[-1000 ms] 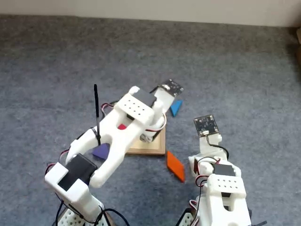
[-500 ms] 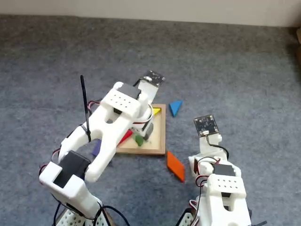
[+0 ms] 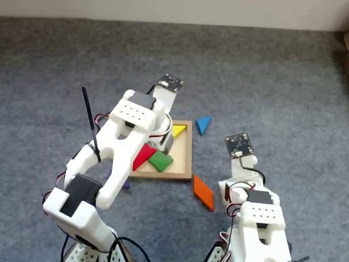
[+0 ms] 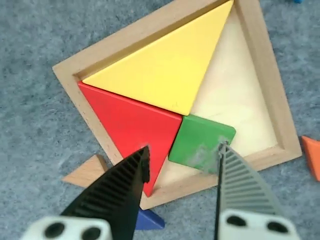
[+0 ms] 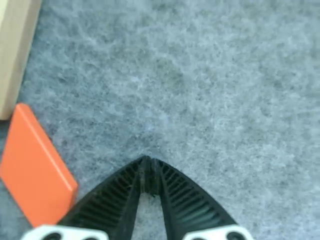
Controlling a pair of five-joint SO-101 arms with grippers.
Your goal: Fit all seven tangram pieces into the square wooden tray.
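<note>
1. The square wooden tray [image 4: 70,75] [image 3: 163,176] is laid flat on the grey carpet [image 3: 272,82], under the outstretched left arm, and three pieces are seated in it
2. The yellow triangle [image 4: 165,65] is placed with its long side along one rim. The red triangle [image 4: 135,125] is set against it along a neighbouring rim. The green square [image 4: 202,145] is tucked in beside the red triangle, and one of its corners meets the yellow one
3. Bare wood of the tray floor is seen next to the green square
4. The left gripper [image 4: 183,149] is held above the tray with its jaws spread wide and nothing between them. One tip is seen over the red triangle and the other over the edge of the green square
5. A wood-coloured triangle [image 4: 87,170] is found just outside the rim, and a dark blue piece [image 4: 147,219] lies near it on the carpet
6. The blue triangle [image 3: 203,124] is seen just beside one tray corner, on the right arm's side
7. The orange parallelogram [image 3: 203,192] [image 5: 35,165] lies on the carpet between the tray and the right arm
8. The right gripper [image 5: 149,167] is held low over the carpet near the parallelogram, with its jaws pressed together and nothing held
</note>
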